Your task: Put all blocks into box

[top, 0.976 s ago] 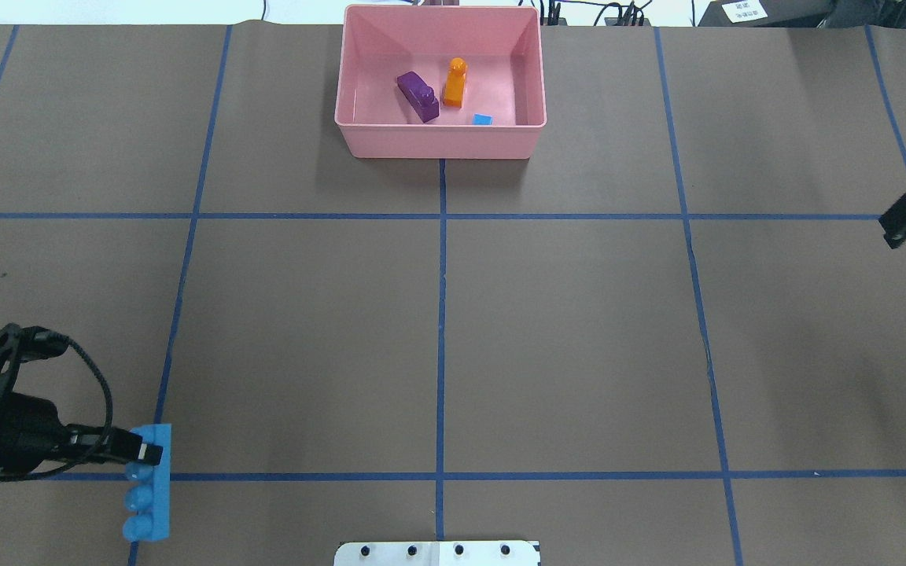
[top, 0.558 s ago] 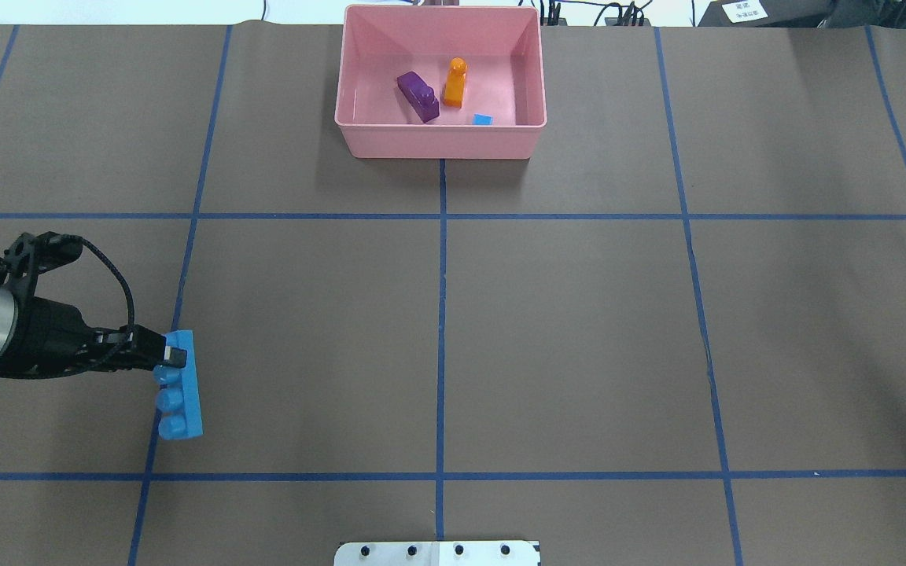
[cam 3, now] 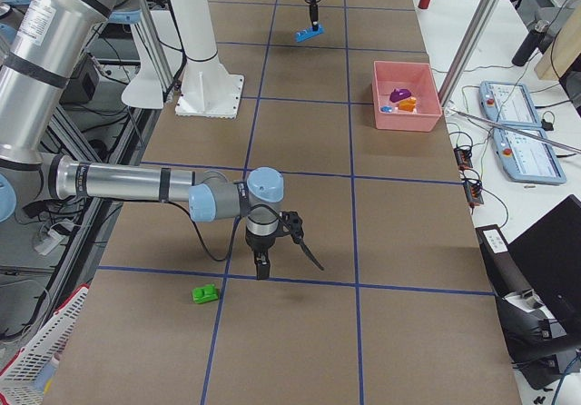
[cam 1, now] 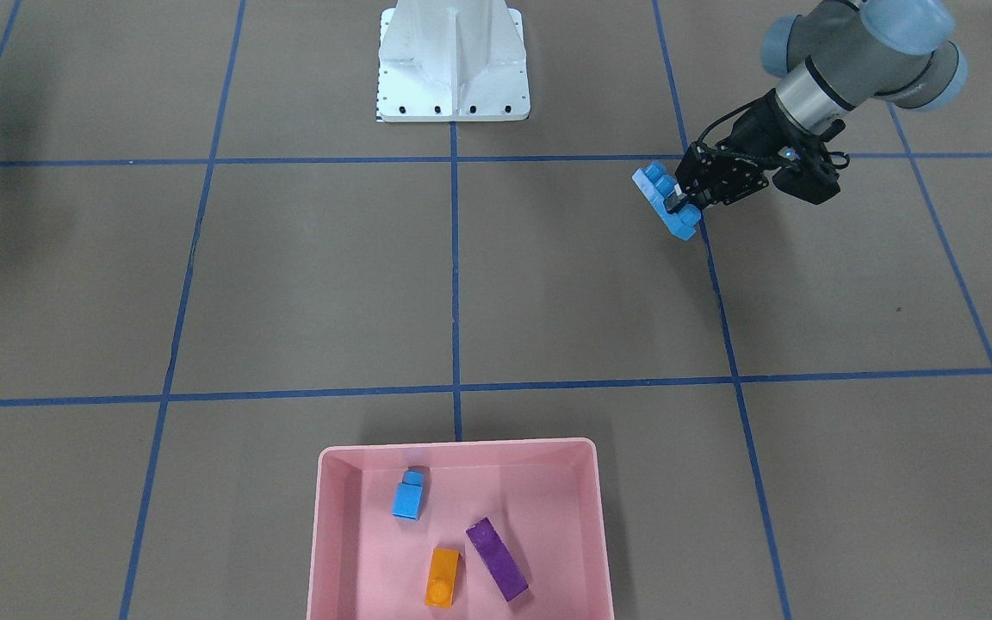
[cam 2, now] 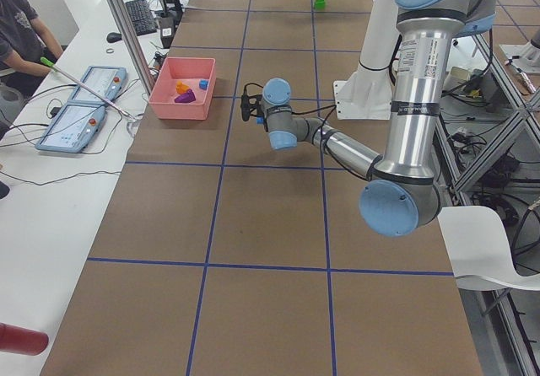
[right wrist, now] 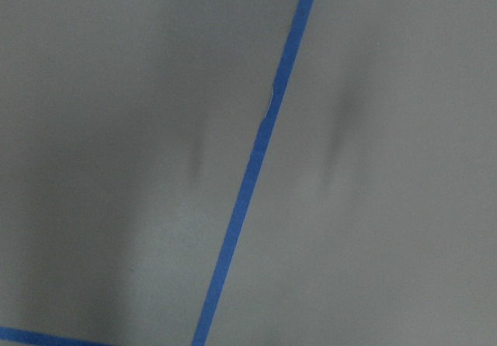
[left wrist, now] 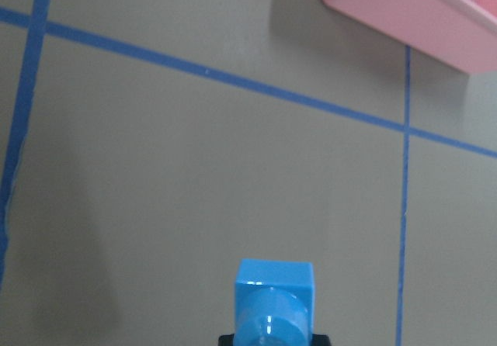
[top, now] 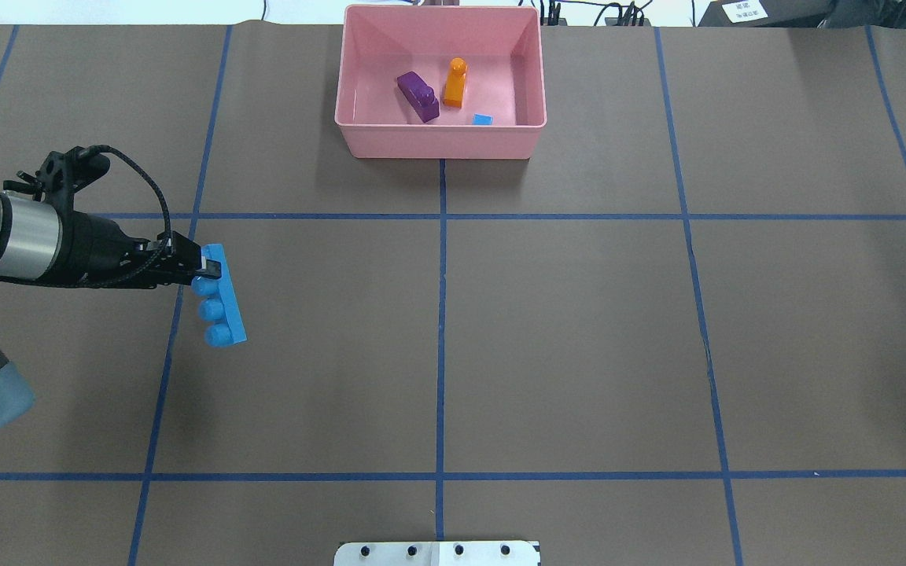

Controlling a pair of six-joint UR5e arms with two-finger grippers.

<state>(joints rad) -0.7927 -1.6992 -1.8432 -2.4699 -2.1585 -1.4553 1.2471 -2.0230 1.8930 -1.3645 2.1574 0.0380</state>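
Note:
My left gripper (top: 211,269) is shut on one end of the long blue four-stud block (top: 222,306) and holds it above the table's left side; both also show in the front-facing view, the gripper (cam 1: 679,203) and the block (cam 1: 661,195). In the left wrist view the block (left wrist: 273,303) points toward the pink box (left wrist: 404,12). The box (top: 437,143) stands at the far middle and holds the purple block (top: 418,97), the orange block (top: 454,83) and the small blue block (top: 483,119). The green block (cam 3: 205,292) lies near my right gripper (cam 3: 283,261); that gripper is open.
The white metal base (top: 437,553) sits at the table's near middle edge. Blue tape lines divide the brown table. An operators' desk with pendants (cam 3: 508,128) runs along the far side. The right wrist view shows only table and tape.
My left gripper has carried the long blue block away from the near edge, farther and to the right. The right gripper has left the overhead view's right edge.

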